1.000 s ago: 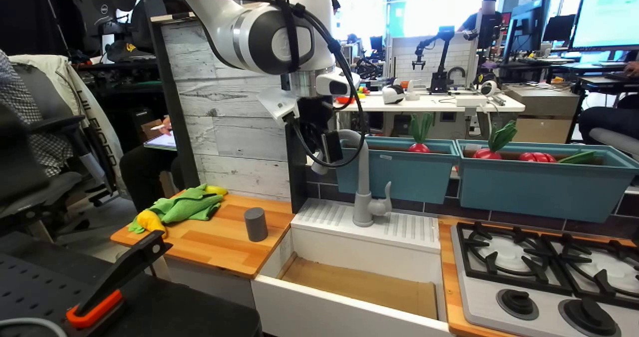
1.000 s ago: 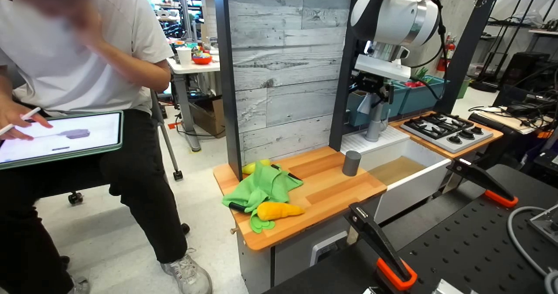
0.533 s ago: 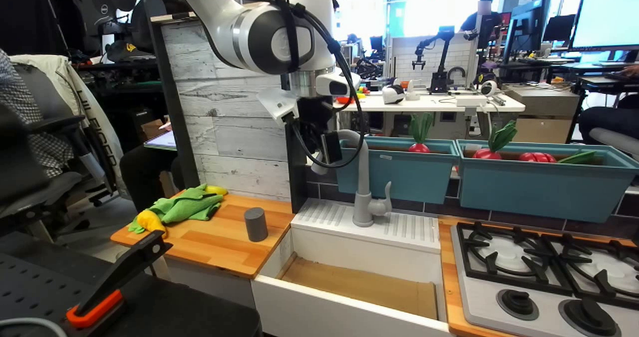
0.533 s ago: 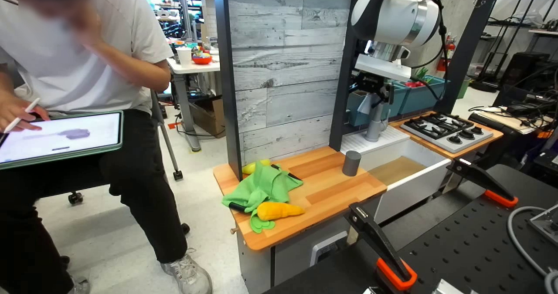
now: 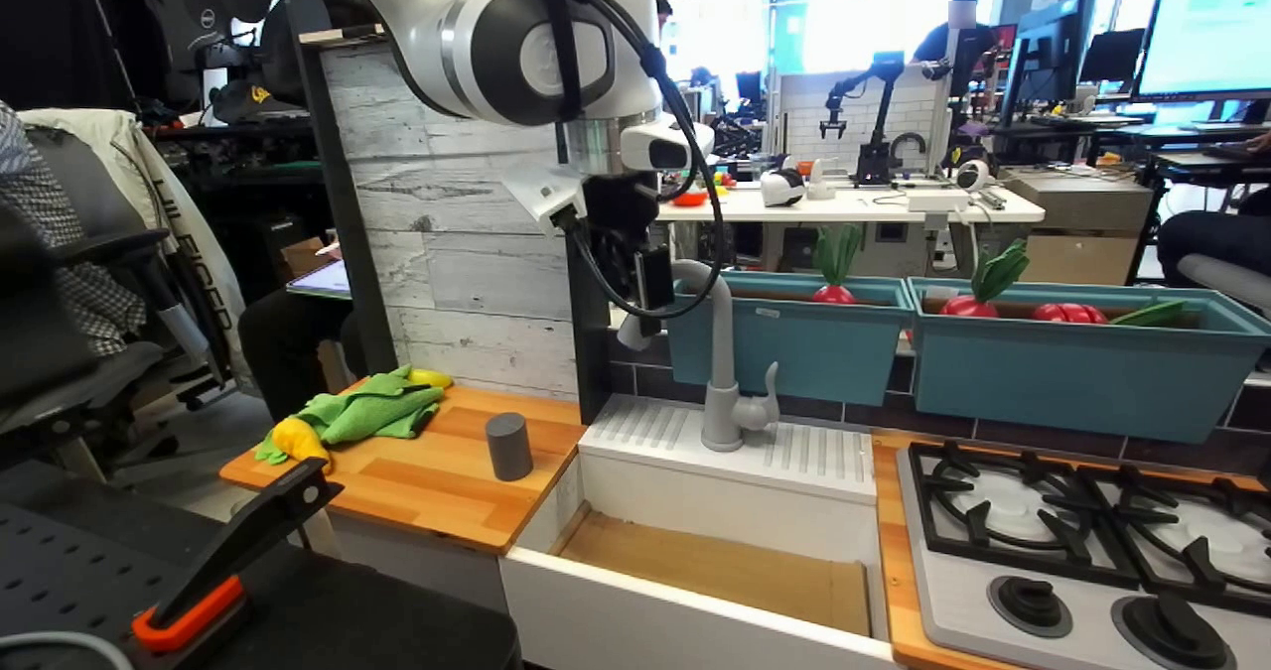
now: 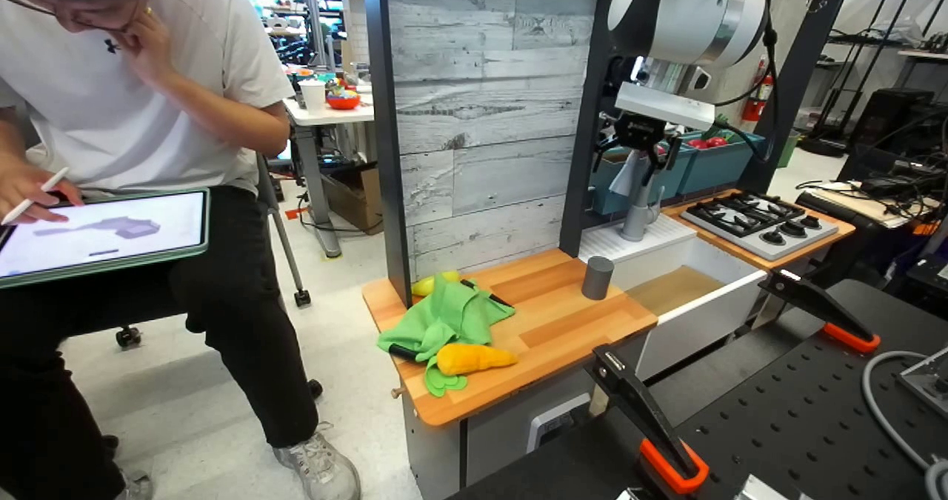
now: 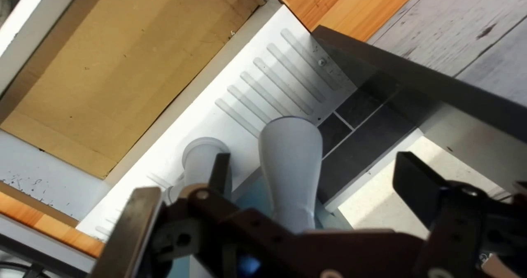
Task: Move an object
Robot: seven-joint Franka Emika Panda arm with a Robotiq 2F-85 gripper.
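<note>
Cyl [image 6: 597, 278] on wood ctr [image 6: 549, 313], person [image 6: 170, 126] seated

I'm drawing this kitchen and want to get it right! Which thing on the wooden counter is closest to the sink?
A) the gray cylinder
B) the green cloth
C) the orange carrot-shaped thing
A: in both exterior views the gray cylinder stands near the edge beside the sink, while the green cloth and the orange carrot-shaped thing lie toward the opposite end of the wooden counter.
</note>
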